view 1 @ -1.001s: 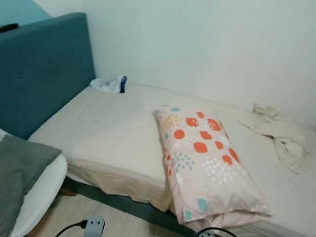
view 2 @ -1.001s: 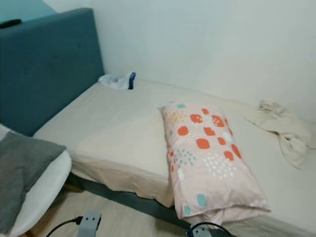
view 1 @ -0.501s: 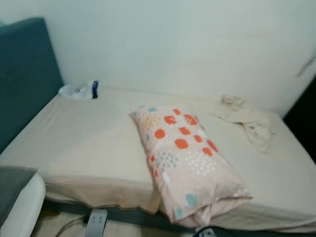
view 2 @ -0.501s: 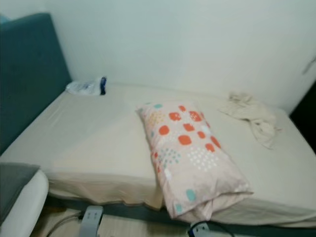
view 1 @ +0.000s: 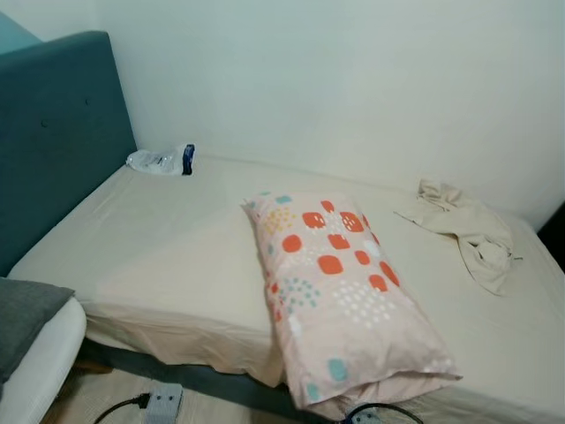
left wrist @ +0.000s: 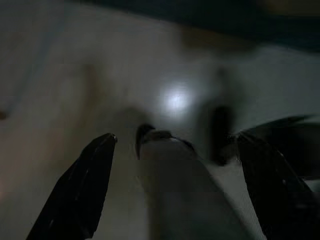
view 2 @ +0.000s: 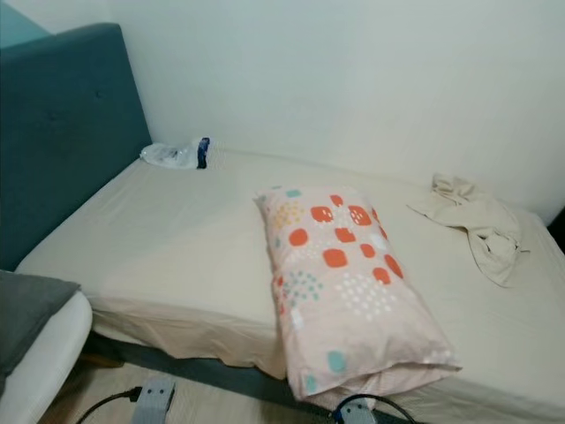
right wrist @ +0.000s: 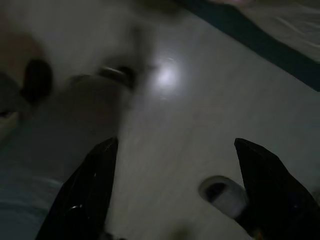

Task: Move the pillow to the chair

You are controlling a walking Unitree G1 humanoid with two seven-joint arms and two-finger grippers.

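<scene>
Black fingers hang spread and empty on both arms: the left gripper (left wrist: pixel 175 190) and the right gripper (right wrist: pixel 175 195) both point down at dim, blurred floor, low beside the robot and well below the mattress. Just ahead of them and higher, the pillow (view 1: pixel 340 291), pale pink with orange and teal spots, lies across the bed (view 1: pixel 168 256), its near end hanging a little over the edge above a dark cable loop (view 1: pixel 375 413) on the robot's right arm. Off to the left gripper's side sits the white chair (view 1: pixel 40 367) with a grey cloth (view 1: pixel 22 322) draped on it. Further back from both grippers lie a crumpled beige garment (view 1: pixel 468 231) and, at the wall by the teal headboard (view 1: pixel 53 132), a clear plastic bag (view 1: pixel 163 161), crumpled. The likely trouble, I'd say: a soft, long pillow pinched at one end would sag and drag, perhaps pulling the loose sheet, or slip to the floor. No readable writing anywhere; the bag's blue label is too small to tell.
</scene>
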